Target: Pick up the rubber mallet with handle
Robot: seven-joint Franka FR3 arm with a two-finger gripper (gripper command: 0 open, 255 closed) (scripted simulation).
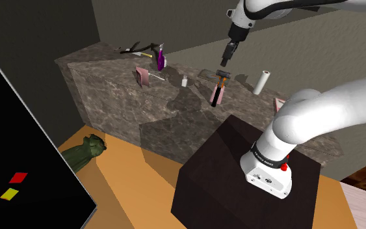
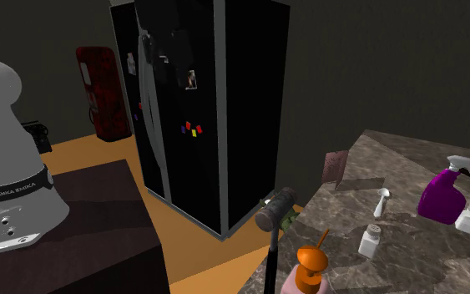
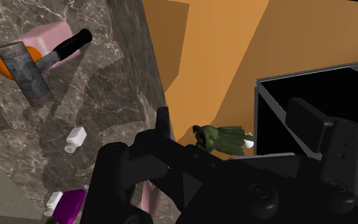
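On the dark marble counter (image 1: 110, 91), the grey-headed, black-handled mallet (image 3: 44, 62) rests against a pink, orange-capped bottle (image 3: 51, 32). The gripper (image 1: 227, 58) hovers above it, apart; I cannot tell how its jaws stand. This looks like the approach: next, descend squarely over the handle.

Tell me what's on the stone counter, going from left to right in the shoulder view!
Pink card → purple spray bottle → small white shaker → mallet → white roll.
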